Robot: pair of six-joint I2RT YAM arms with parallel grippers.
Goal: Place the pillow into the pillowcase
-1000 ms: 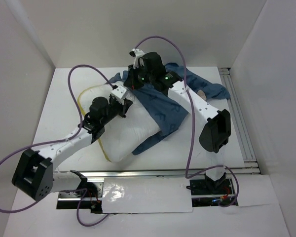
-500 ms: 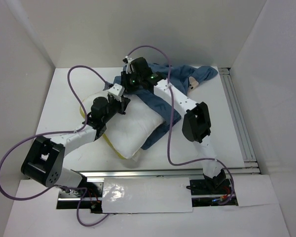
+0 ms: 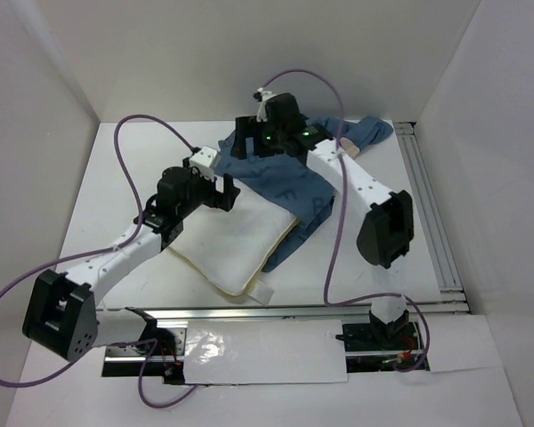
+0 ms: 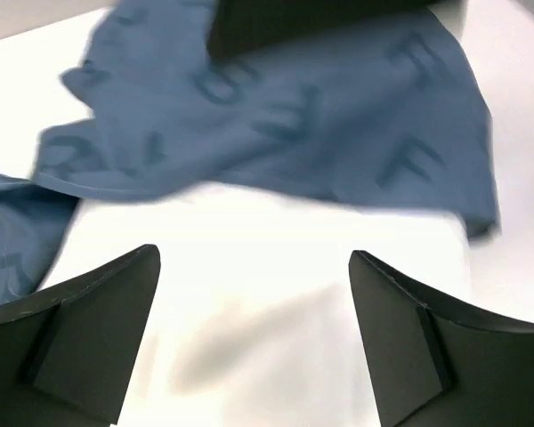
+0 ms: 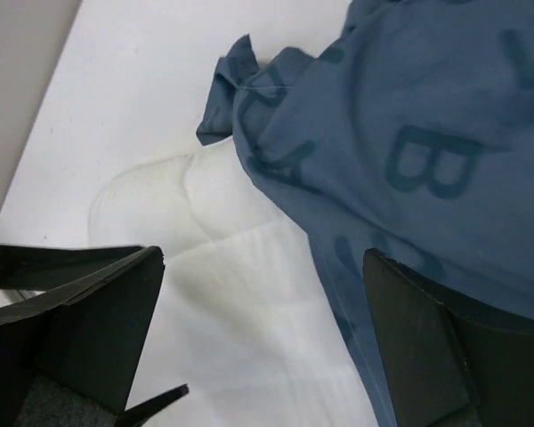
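At the near end, the pillow (image 3: pixel 231 249) lies flat and uncovered. Just past that, the left gripper (image 4: pixel 254 258) hovers over the pillow's middle, jaws spread, holding nothing. Farther on, the pillowcase (image 3: pixel 289 182) covers only the pillow's far end, with the right gripper (image 5: pixel 262 258) above that end, spread and empty too. Looks mid-stuffing to me: next move needs a pinch on the case's hem, dragged toward the pillow's near end.
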